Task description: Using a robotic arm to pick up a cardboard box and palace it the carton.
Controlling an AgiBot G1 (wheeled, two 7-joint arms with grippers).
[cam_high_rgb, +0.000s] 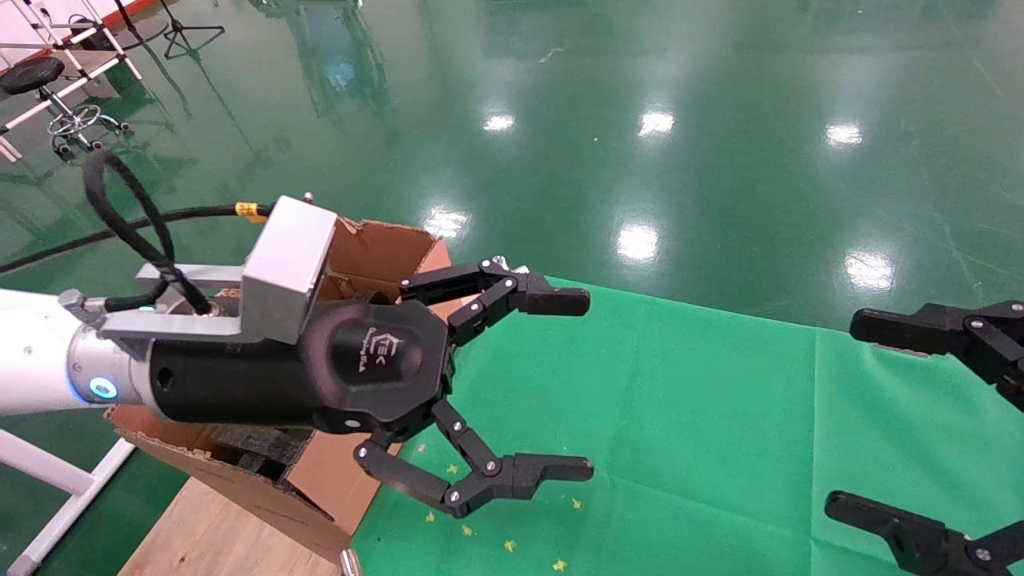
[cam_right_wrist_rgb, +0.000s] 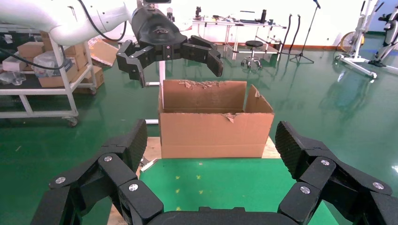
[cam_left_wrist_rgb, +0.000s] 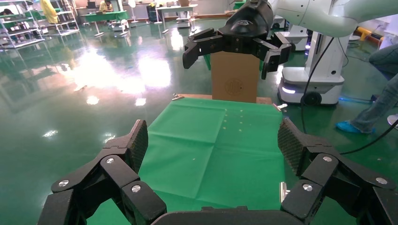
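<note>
The carton (cam_high_rgb: 382,250) is a large brown box with torn rims at the left end of the table, with black foam (cam_high_rgb: 258,453) inside. It also shows in the right wrist view (cam_right_wrist_rgb: 211,133). My left gripper (cam_high_rgb: 590,384), on the white robotic arm (cam_high_rgb: 32,372), hangs open and empty just above the carton, fingers pointing over the green cloth (cam_high_rgb: 680,416). It shows again in its own view (cam_left_wrist_rgb: 213,140) and high over the carton (cam_right_wrist_rgb: 178,70). My right gripper (cam_high_rgb: 844,412) is open and empty at the right edge. The small taped cardboard box is out of view.
An upright brown box with a round mark (cam_left_wrist_rgb: 234,77) stands past the far end of the green cloth, below my right gripper (cam_left_wrist_rgb: 225,63). Bare wooden tabletop (cam_high_rgb: 216,536) shows beside the carton. Glossy green floor surrounds the table; a stool (cam_high_rgb: 48,88) stands far left.
</note>
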